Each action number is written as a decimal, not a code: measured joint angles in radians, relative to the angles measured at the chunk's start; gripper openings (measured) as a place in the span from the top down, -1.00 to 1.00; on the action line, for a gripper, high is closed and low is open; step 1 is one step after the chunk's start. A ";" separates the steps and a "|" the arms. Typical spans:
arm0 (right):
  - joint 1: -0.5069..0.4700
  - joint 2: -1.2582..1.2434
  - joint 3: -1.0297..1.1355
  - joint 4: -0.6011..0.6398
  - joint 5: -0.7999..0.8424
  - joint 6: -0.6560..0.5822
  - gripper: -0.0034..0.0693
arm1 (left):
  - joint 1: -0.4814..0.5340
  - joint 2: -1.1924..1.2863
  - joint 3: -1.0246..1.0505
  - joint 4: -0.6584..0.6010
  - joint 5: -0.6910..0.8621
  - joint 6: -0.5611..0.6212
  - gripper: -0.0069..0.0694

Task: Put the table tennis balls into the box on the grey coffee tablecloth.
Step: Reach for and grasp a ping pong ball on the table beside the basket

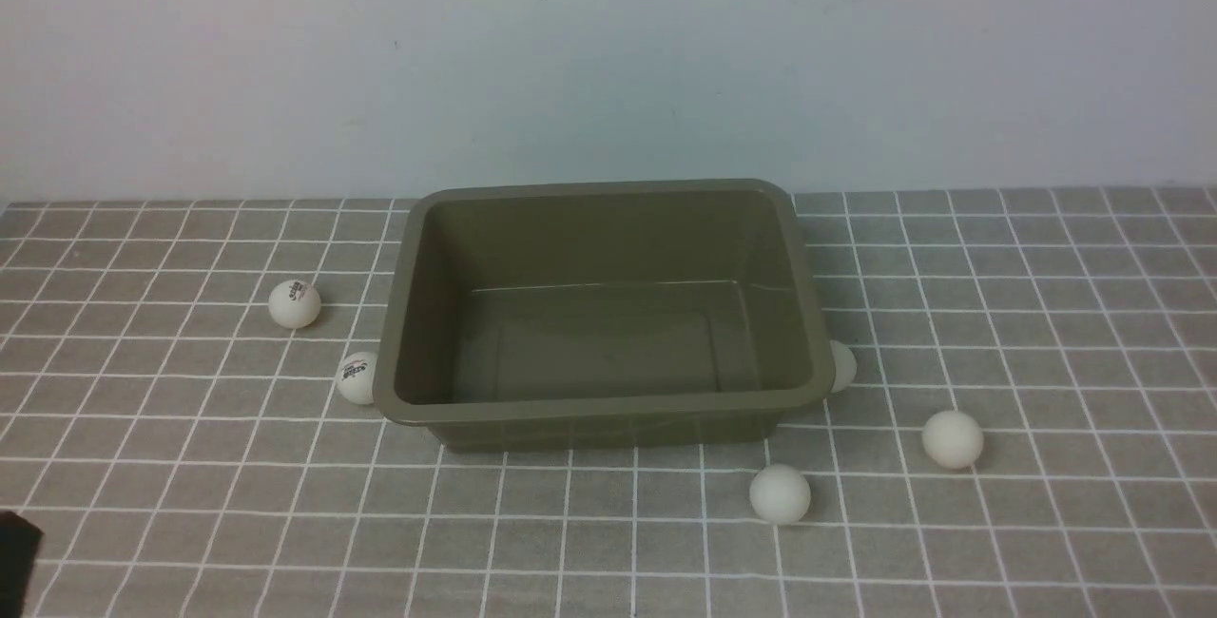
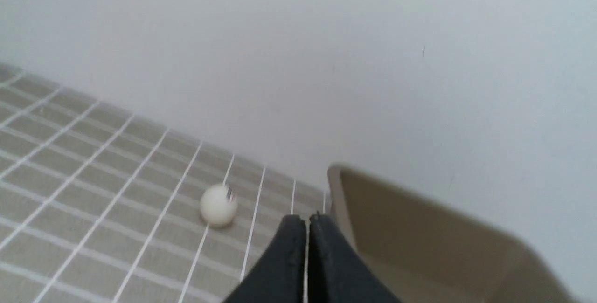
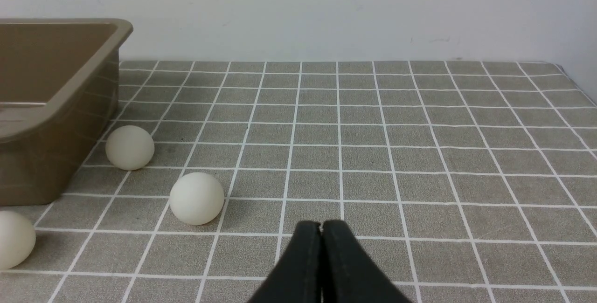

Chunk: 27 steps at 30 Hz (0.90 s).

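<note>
The olive-brown box (image 1: 608,423) stands empty in the middle of the grey coffee tablecloth (image 1: 190,504). Several white table tennis balls lie around it. Two with logos are on its left (image 1: 294,303) (image 1: 358,377). One lies just off its right wall (image 1: 842,366), and two lie at the front right (image 1: 952,438) (image 1: 780,493). In the left wrist view my left gripper (image 2: 307,219) is shut and empty, with a logo ball (image 2: 218,205) and the box (image 2: 419,228) ahead of it. My right gripper (image 3: 321,224) is shut and empty, near a ball (image 3: 197,198).
A pale wall (image 1: 608,48) rises right behind the box and the cloth. Only a black bit of my left arm (image 1: 14,561) shows at the lower left edge of the front view. The right wrist view shows the cloth's far right edge (image 3: 573,79).
</note>
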 joint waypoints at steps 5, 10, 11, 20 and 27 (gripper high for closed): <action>0.000 0.000 0.005 0.070 -0.061 0.051 0.95 | 0.000 0.000 0.000 -0.037 -0.299 -0.002 0.83; 0.000 0.000 0.006 0.383 -0.291 0.228 0.95 | 0.000 0.000 -0.010 -0.043 -0.539 -0.014 0.83; 0.000 0.000 0.006 0.404 -0.298 0.235 0.95 | 0.000 0.000 -0.016 -0.044 -0.539 -0.016 0.83; 0.008 0.004 -0.059 0.537 -0.322 0.256 0.95 | 0.000 0.299 -0.499 0.057 0.068 0.021 0.83; 0.022 0.394 -0.487 0.320 0.269 0.104 0.95 | 0.000 0.802 -0.842 0.154 0.785 0.085 0.83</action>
